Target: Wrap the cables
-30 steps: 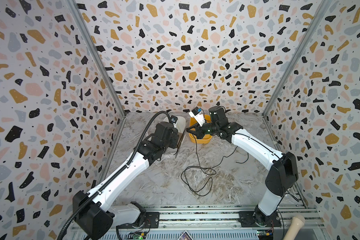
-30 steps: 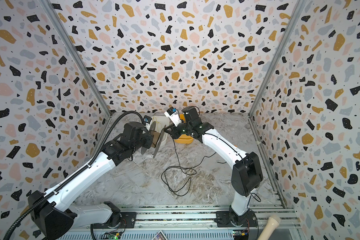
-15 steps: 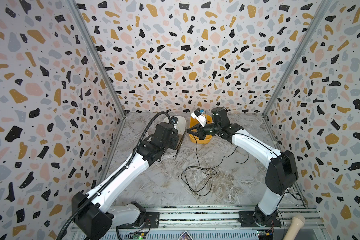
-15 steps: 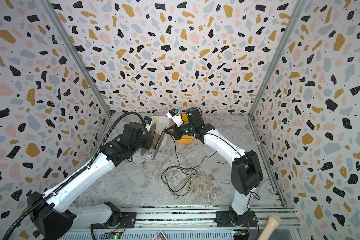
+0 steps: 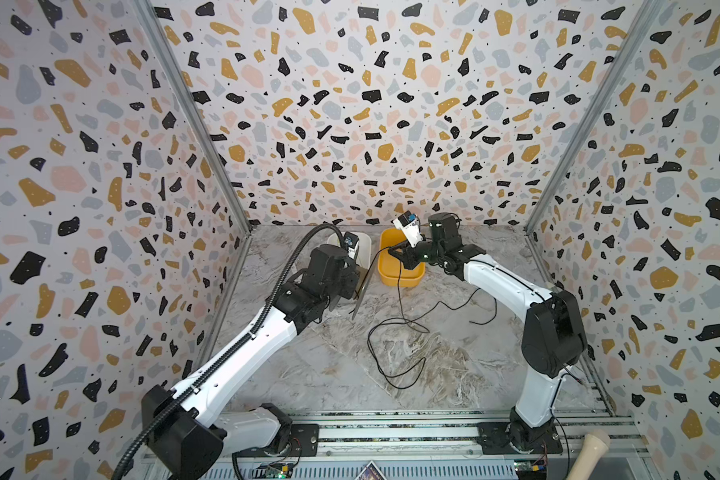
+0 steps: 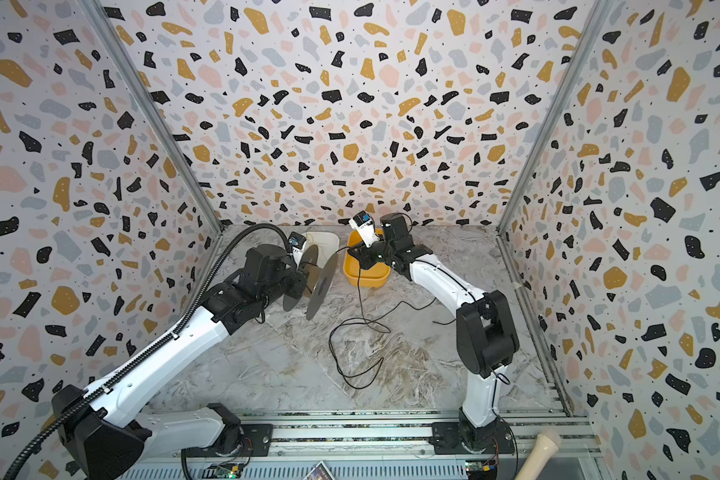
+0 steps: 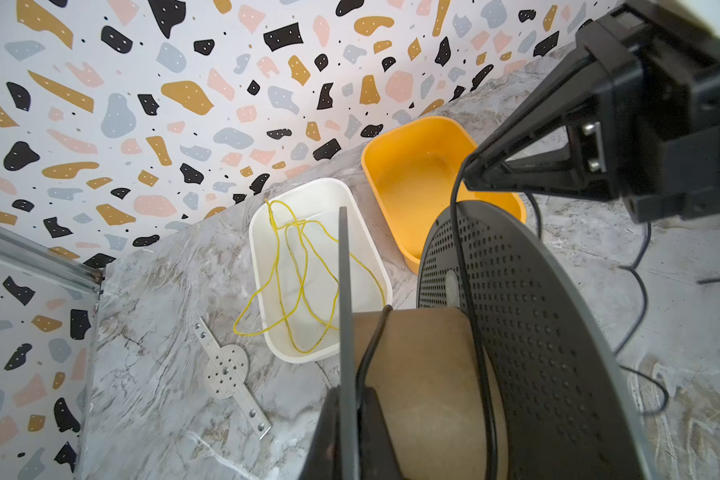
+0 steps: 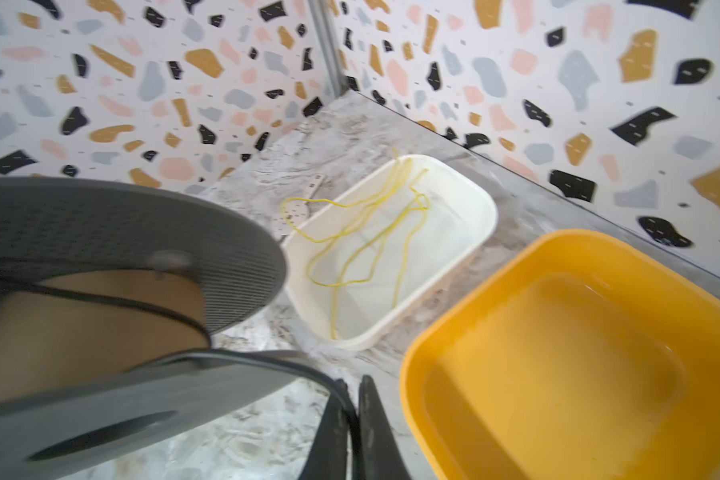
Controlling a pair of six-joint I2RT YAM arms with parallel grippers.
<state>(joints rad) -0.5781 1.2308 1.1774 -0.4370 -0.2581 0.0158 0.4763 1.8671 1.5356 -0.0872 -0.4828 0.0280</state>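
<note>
1. Black cable (image 5: pixel 400 297) is hanging from the right gripper (image 8: pixel 353 392), whose fingers are pressing together on it. The gripper is hovering between the spool (image 7: pixel 416 365) and the left side of the yellow tub (image 8: pixel 558 365).
2. Over the last second the right arm has been drawing its elbow inward and lowering the gripper slightly toward the back edge of the table (image 5: pixel 308 365). The loose loops of cable are lying in the middle of the table much as they were.
3. The left gripper (image 7: pixel 349 399) is staying clamped on the rim of one grey disc of the spool, holding it on edge above the table, left of the middle and toward the back.
4. This is looking like the start of another turn. Only about one strand is crossing the cardboard core, so most of the wrapping is still waiting.
5. The white tub (image 8: pixel 449 232) is sitting in the back left corner and holding a thin yellow cord (image 8: pixel 385 189), with one loop spilling over its rim onto the table.
6. The yellow tub is sitting just beside it along the back edge and holding nothing.
7. A metal bracket (image 7: pixel 227 370) is lying on the table close to the white tub, outside both tubs.
</note>
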